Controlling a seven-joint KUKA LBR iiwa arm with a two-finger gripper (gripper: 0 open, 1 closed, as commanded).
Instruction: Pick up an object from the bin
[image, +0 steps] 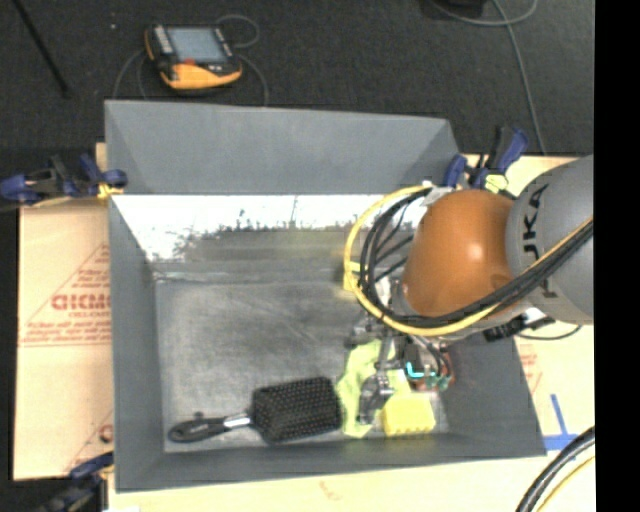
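Down in the near right corner of the bin (135, 330), your tool (380, 392) sits low between two things: a crumpled yellow-green rag (357, 385) and a pale yellow block (410, 417) with a dotted face. The rag is on the tool's left. The block is on its right, a bit closer to the front wall. Both look to be touching the tool or very nearly so.

Honestly, you can't tell from this angle whether the tool is open or closed, or whether it has hold of either one. The arm's orange cover (455, 265) and a bundle of yellow and black cables (362, 262) hang above it.

Just left of the rag lies a black brush (295, 410), bristles up. Its head is right against the rag and its handle points toward the left wall.

The bin floor is dull, scuffed grey metal, with a bright speckled band along the base of the far wall. Past the bin it's dark floor (330, 50), and an orange-and-black handheld (193, 55) lies there with a thin cable looped round it.
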